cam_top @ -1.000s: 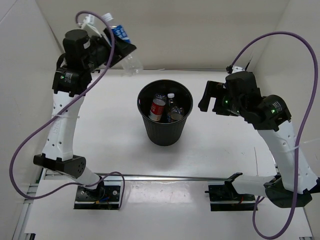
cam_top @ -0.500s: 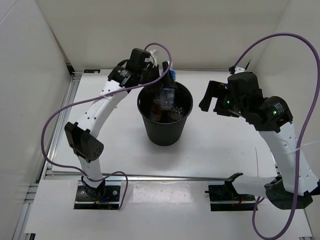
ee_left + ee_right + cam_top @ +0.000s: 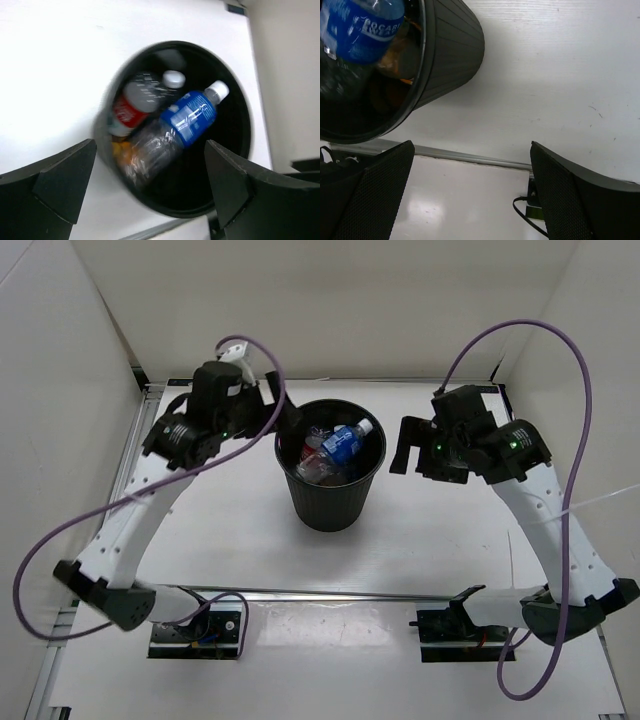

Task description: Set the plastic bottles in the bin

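Observation:
The bin [image 3: 330,502] is a round black bucket standing mid-table. Inside it lie several plastic bottles; on top is a clear one with a blue label [image 3: 345,443] and white cap. In the left wrist view that blue-labelled bottle [image 3: 187,120] rests slanted over a red-labelled bottle [image 3: 127,107] and something orange [image 3: 122,150], all within the bin [image 3: 220,170]. My left gripper [image 3: 280,412] hangs open and empty by the bin's back-left rim. My right gripper [image 3: 408,448] is open and empty just right of the bin; its wrist view shows the bin wall [image 3: 455,50] and the blue label [image 3: 362,25].
White walls enclose the table on the left, back and right. A metal rail [image 3: 330,593] crosses the near side in front of both arm bases. A purple cable loops from each arm.
My left arm swung the blue-labelled bottle from the back left to over the bin, opened, and the bottle now lies in the bin. The arm has drawn back leftward. The right gripper shifted slightly.

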Controlling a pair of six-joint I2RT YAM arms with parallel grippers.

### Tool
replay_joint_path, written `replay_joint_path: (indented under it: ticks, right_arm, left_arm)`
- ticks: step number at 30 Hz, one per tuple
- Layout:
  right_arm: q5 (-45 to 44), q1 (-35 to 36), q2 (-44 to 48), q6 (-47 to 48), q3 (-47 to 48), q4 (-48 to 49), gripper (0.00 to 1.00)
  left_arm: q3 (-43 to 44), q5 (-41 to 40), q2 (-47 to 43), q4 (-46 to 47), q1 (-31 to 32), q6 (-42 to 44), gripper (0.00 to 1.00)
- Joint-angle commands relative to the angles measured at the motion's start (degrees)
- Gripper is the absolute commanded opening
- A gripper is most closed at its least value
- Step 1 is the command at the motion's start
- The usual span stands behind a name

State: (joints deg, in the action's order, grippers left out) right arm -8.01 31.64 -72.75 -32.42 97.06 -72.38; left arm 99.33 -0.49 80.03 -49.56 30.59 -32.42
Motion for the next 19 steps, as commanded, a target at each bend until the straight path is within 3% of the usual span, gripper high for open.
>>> replay_joint_path:
  ticks: [1,13,19]
  right_arm:
    - [2.1,-1.1,2.5,1.2,-0.7,2.2,1.00]
    - [-3.8,-5.4,4.9,1.2,-2.5,4.9,1.00]
    - [-2.0,-9.0,2.4,3.5,-2.9,3.2,1.00]
  left_arm:
    - [-6.1,-12.2,-6.7,2.8,-1.1,-0.1,1.00]
    - [-33.5,-50.5,-27.1,2.3,-1.1,-0.9,1.00]
    - [-48.9,-78.1,-32.5,-7.6,-1.1,-28.2,1.00]
